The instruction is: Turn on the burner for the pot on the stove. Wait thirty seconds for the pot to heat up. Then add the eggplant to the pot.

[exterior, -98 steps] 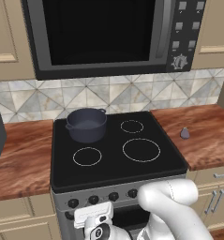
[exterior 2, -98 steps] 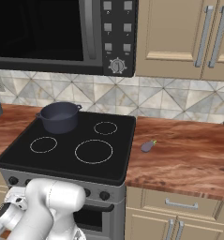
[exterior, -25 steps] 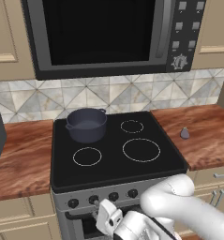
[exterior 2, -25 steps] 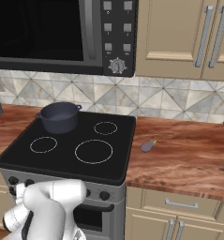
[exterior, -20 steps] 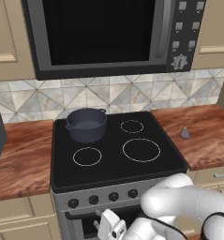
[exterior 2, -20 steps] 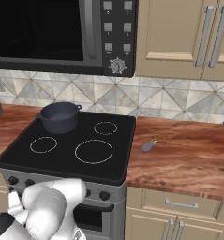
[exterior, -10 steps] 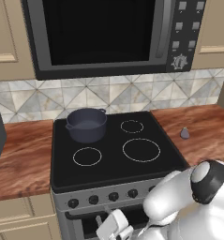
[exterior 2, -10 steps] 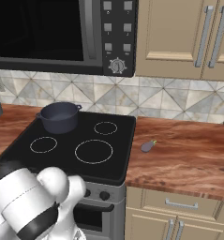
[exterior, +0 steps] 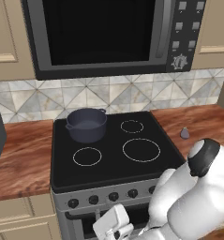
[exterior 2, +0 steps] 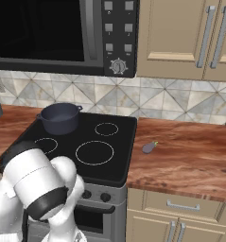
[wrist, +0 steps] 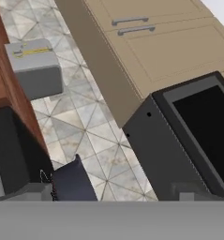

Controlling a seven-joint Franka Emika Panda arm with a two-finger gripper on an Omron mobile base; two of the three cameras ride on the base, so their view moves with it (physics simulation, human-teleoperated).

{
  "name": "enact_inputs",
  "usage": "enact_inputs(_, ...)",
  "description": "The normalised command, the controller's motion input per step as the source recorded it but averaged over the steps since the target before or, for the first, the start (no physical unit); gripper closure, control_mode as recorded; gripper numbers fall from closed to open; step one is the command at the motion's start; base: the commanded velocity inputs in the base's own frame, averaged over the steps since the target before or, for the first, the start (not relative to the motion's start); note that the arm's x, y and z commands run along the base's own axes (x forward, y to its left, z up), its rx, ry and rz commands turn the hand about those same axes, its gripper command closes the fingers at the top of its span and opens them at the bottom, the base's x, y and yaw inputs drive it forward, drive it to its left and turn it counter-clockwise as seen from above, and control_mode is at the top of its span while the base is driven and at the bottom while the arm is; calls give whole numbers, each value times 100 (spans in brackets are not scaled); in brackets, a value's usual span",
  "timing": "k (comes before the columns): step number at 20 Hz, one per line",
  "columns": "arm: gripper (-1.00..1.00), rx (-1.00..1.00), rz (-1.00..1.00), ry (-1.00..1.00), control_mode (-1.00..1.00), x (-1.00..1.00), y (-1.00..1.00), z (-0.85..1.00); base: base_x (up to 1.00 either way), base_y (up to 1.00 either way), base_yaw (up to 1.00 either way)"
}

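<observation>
Gripper (exterior: 114, 229): low before the stove front, jaws spread wide, holding nothing.
Stove (exterior: 108, 176): black glass top, knob row facing the arm.
Pot (exterior: 86, 124): on the rear left burner ring.
Eggplant (exterior 2: 149, 147): on the wooden counter (exterior 2: 190, 156), just right of the stove.

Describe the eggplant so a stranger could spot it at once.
Start at the stove with its black glass top, below the microwave. Go to the wooden counter on its right: the eggplant lies there alone, just off the stove's edge. It is a tiny grey-purple teardrop, far smaller than the pot on the back left burner.
</observation>
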Motion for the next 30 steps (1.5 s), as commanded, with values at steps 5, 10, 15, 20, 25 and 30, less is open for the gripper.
enact_inputs(5, -100, 5, -1, 0, -100, 0, 0, 38, 0, 0, 0)
enact_inputs(10, -100, 12, -10, 0, -100, 0, 0, 99, 0, 0, 0)
enact_inputs(15, -100, 9, -14, 3, -100, -2, 0, 100, 0, 0, 0)
enact_inputs(20, -100, 11, -20, 19, -100, -30, -8, 86, 0, 0, 0)
enact_inputs(25, -100, 2, -4, -2, -100, -21, -12, 7, 0, 0, 0)
enact_inputs(30, -100, 10, -8, -4, -100, -47, -10, 43, 0, 0, 0)
